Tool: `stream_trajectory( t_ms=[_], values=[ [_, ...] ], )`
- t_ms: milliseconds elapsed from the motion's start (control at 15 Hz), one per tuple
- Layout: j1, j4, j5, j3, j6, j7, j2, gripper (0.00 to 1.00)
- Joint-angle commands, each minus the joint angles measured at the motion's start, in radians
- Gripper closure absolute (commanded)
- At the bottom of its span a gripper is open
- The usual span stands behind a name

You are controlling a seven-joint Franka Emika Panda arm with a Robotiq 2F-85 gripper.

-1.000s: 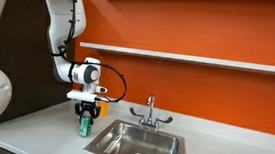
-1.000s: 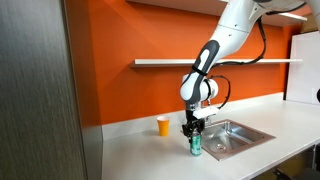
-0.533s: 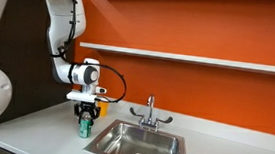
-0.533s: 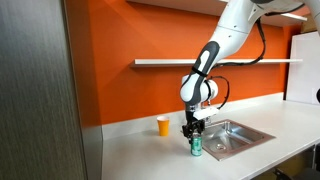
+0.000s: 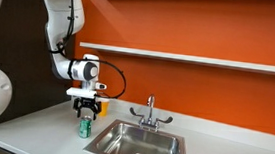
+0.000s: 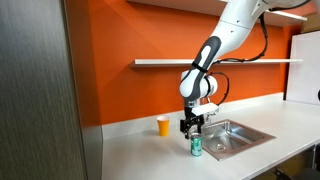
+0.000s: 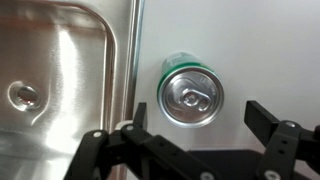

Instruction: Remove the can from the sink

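Your claw (image 5: 87, 110) hangs just above the can (image 5: 85, 129), clear of it, with the fingertips showing about level with the can's top in both exterior views. The claw is spread wide and grips nothing. In the wrist view its two fingers (image 7: 266, 116) stand farther apart than the can (image 7: 190, 95) is wide, and neither one touches it.

The can stands upright directly beneath your claw, on the white desk (image 5: 32, 133). It is out of the sink (image 5: 137, 144), just beside the sink's flat rim. The wrist view looks straight down on the can's silvery top and pull tab, with a sliver of its green side showing along its upper edge. In that view the sink's steel rim (image 7: 128, 60) runs close beside the can without touching it, and the basin with its drain lies beyond the rim.

Past the basin from your claw, the chrome faucet (image 5: 149, 113) rises at the sink's back edge against the orange wall (image 5: 206, 93). In an exterior view, an orange-yellow cup (image 6: 164, 125) stands on the desk behind your claw, toward the wall and well apart from the can (image 6: 196, 147). A white shelf (image 5: 199, 60) runs along the wall above the height of your claw.
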Motion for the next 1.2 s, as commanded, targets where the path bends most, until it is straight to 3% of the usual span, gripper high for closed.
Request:
stream_trajectory(
  t_ms=[0,467,1133],
  values=[
    [0.005,-0.036,-0.004,0.017,-0.059,0.053,-0.111,0.0],
    [0.009,-0.09,-0.008,0.037,-0.14,0.137,-0.278,0.0],
    [-0.006,-0.168,0.03,0.059,-0.363,0.19,-0.546,0.0]
  ],
)
